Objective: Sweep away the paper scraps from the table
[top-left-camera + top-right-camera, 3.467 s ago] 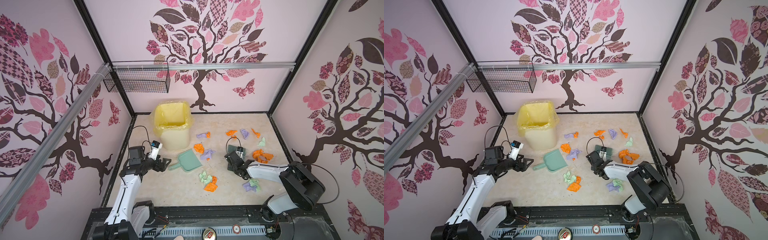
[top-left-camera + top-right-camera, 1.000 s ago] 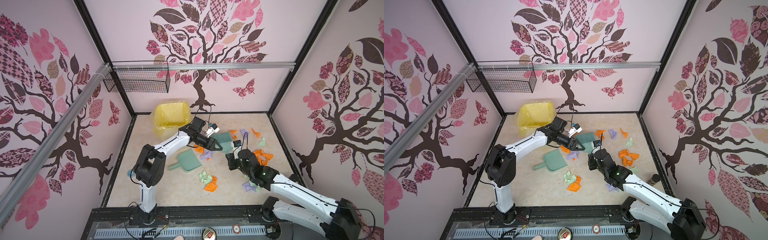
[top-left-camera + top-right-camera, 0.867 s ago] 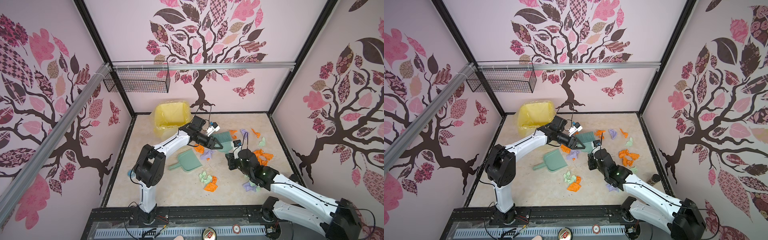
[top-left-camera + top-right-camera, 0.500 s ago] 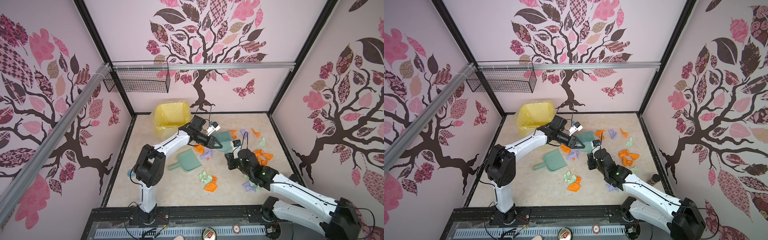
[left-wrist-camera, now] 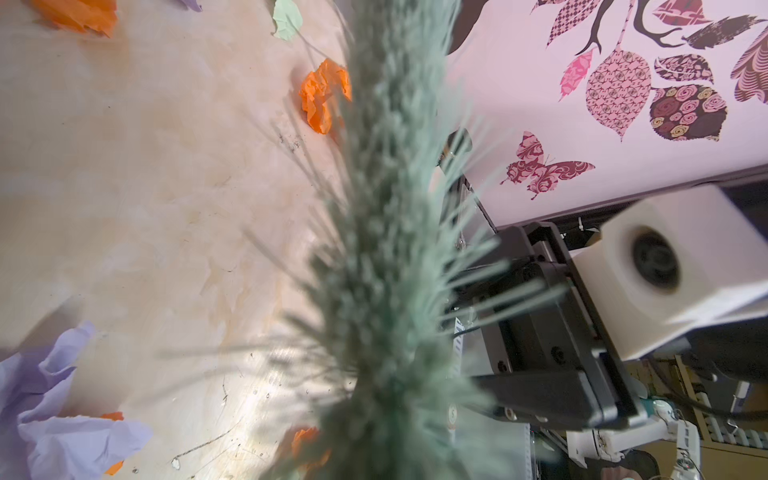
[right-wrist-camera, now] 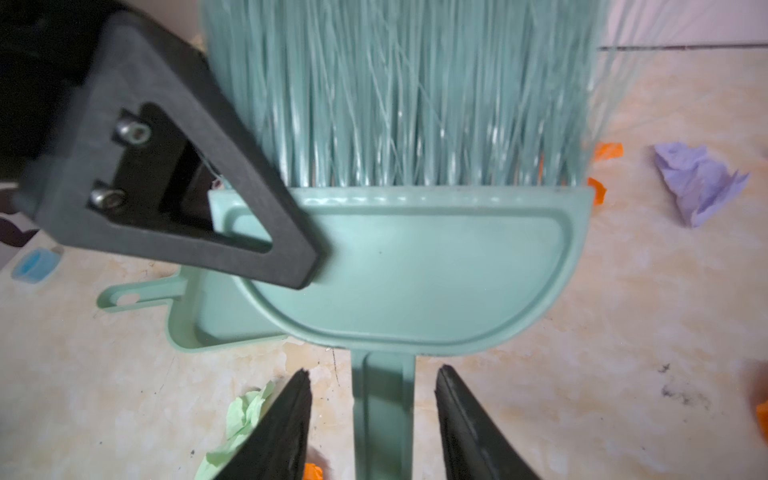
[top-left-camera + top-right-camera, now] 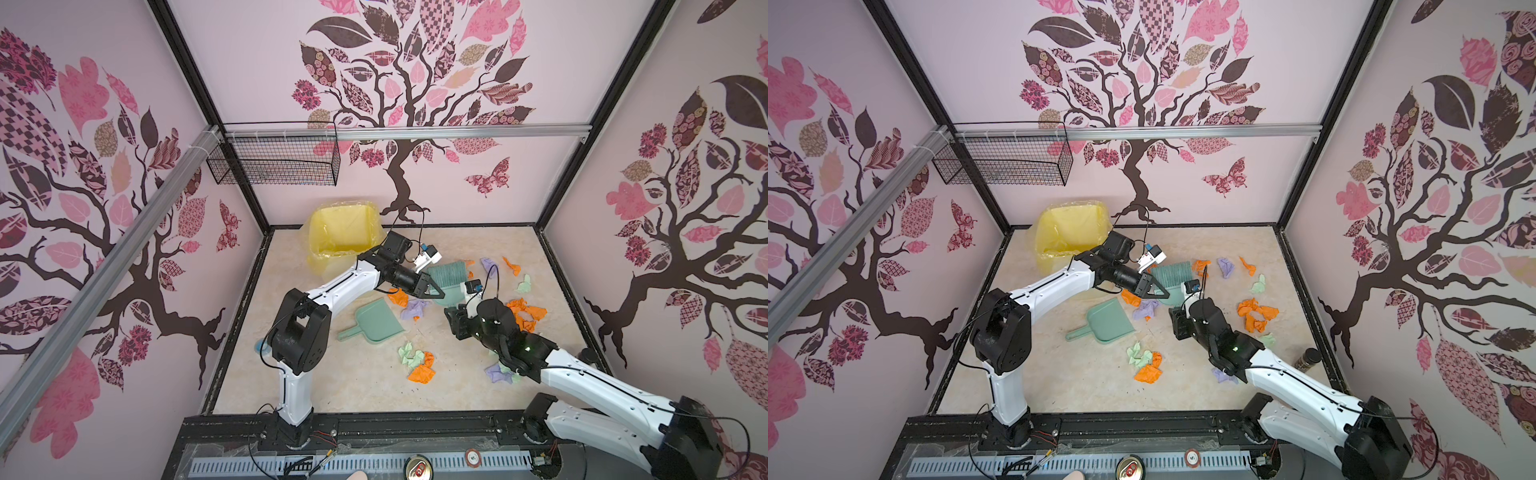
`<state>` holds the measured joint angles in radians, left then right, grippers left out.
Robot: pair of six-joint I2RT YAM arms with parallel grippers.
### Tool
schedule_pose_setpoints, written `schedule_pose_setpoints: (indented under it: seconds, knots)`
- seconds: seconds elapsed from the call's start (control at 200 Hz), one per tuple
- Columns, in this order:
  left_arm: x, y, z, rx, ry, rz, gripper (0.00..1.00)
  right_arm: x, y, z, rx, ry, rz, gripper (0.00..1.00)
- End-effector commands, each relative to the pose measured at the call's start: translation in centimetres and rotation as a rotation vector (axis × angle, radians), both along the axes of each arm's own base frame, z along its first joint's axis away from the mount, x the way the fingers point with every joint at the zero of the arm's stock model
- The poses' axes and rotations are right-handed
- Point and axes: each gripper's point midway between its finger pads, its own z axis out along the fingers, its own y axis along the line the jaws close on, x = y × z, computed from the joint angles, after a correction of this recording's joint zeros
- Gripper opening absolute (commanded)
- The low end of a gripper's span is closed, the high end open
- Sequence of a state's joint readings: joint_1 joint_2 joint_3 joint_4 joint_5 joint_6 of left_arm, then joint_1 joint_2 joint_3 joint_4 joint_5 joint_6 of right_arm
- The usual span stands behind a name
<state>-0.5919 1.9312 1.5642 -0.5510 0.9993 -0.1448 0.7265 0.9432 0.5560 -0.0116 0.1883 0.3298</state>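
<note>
- Yellow plastic liner on the cream waste bin (image 7: pixel 338 232): it hangs loose just behind the left jaws, and that arm's forearm runs right past it. A wide back-swing would probably snag the liner.
- Flat teal plastic dustpan (image 7: pixel 380 318): lies free on the beige marble-pattern worktop (image 7: pixel 365 395), just beside the left jaws on the arm-base side. Nothing pins it, so a firm stroke likely shoves it away instead of loading it.
- Teal plastic hand brush with long bristles (image 6: pixel 436 270):
  - The left jaws are clamped on one corner of the head, at the bristle root.
  - The right jaws stand apart on either side of the handle with a gap showing on both sides, so they grip nothing.
  - Main worry: with one off-centre hold, the brush may pivot or slip once the bristles press on the worktop.
- Wads are light, so a fast flick could scatter them to the black frame or under the right arm.
- Worktop look: flat, faint veining, a few dark specks, mostly bare on the base side of both jaws.
- Small crumpled paper scraps (image 7: pixel 525 313) in orange, lilac and pale green: thin, creased, all on the worktop, and none shows in the pan.
  - An orange cluster sits just beside the right jaws.
  - A lilac wad (image 7: pixel 413 308) lies just beside the left jaws.
  - A few more lie beyond the bristles.
  - A green-and-orange pile (image 7: pixel 420 373) is well back toward the bases.
  - Lilac and green bits (image 7: pixel 496 372) are tucked against the right arm.
</note>
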Motion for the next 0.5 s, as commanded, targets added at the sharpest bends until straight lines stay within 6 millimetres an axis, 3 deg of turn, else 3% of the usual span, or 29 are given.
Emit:
schedule_pose_setpoints:
  seconds: [0.0,0.13,0.285,0.495]
  knots:
    - [-0.4,-0.4,1.9,-0.064,-0.029,-0.054,0.00,-1.2,0.6,2.4,0.117,-0.062,0.051,0.65]
    - [-1.7,0.2,4.6,-0.176,-0.020,-0.132,0.00,-3.3,-0.6,5.0,0.282,-0.170,0.072,0.71]
    - [-2.3,1.0,7.7,-0.268,-0.042,-0.169,0.00,-6.1,-2.5,8.2,0.460,-0.303,0.098,0.70]
    - [-2.4,0.8,10.3,-0.364,-0.044,-0.155,0.00,-8.1,-3.1,10.7,0.656,-0.391,0.153,0.68]
